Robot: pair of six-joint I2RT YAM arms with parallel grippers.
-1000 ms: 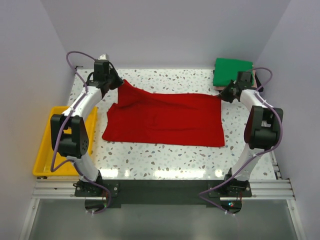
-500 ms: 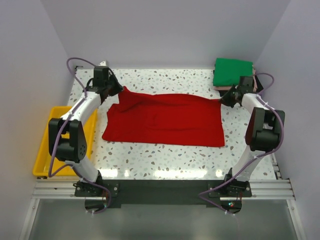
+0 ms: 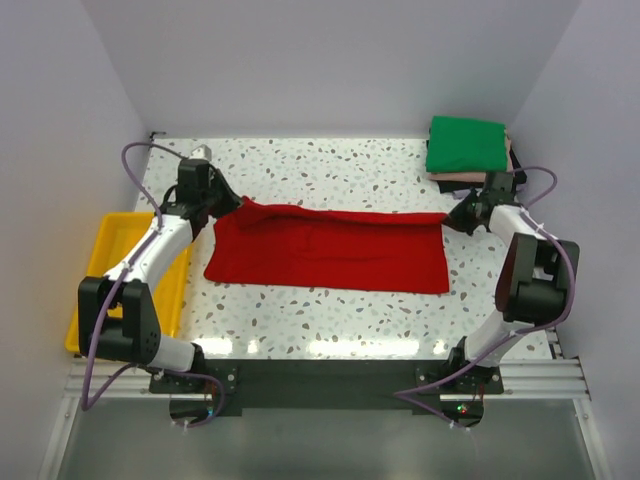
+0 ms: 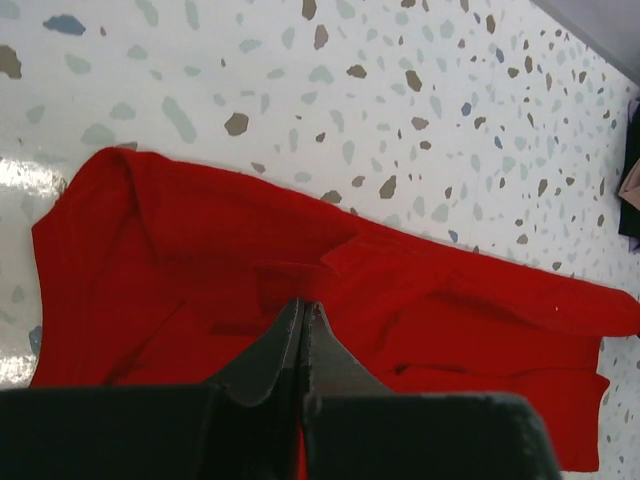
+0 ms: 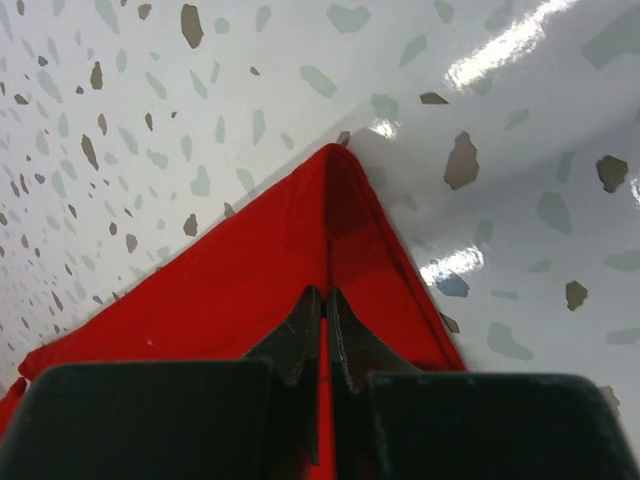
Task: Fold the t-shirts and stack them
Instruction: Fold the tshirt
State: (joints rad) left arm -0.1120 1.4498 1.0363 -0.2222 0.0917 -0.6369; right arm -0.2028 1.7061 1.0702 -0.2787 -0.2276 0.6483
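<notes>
You have the speckled desk (image 3: 330, 310) carrying the red t-shirt (image 3: 330, 250) across its middle, the far edge drawn into a straight line from side to side; the yellow tray (image 3: 82, 320) sits at the desk's left side; the green t-shirt (image 3: 466, 145) tops a folded stack in the far right corner, with what looks like a pale pink one beneath. Your left pincer (image 4: 303, 305) is closed on the red cloth at its far left corner; your right pincer (image 5: 325, 295) pinches the far right corner.

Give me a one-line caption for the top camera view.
Mid-fold: left fingers and right fingers pinch the red t-shirt's far corners; a folded green t-shirt sits far right.
</notes>
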